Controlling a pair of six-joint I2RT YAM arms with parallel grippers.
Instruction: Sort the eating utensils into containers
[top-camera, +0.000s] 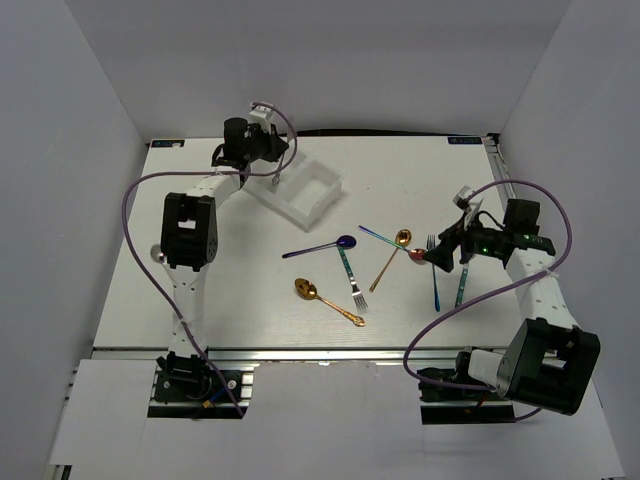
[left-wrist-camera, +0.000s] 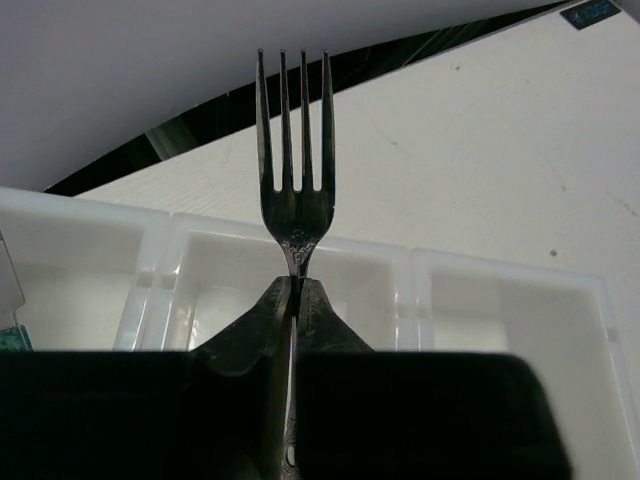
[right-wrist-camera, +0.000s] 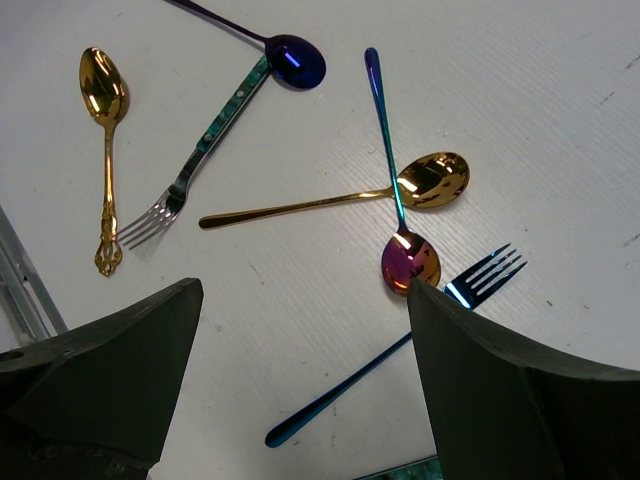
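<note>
Hanging over the white tray at far left, the left claw is clamped on the handle of a silver fork, tines out past the tray's rim; lowering it close before letting go should stop it bouncing out. Mid-table lie loose spoons and forks, and at right the right claw hovers wide open, empty, above a red-bowled spoon and blue fork.

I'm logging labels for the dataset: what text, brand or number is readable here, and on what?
Nothing is readable.
Blue stickers at the table's far corners: print too small to read.
Blue sticker at the left wrist view's top edge: blurred.
</note>
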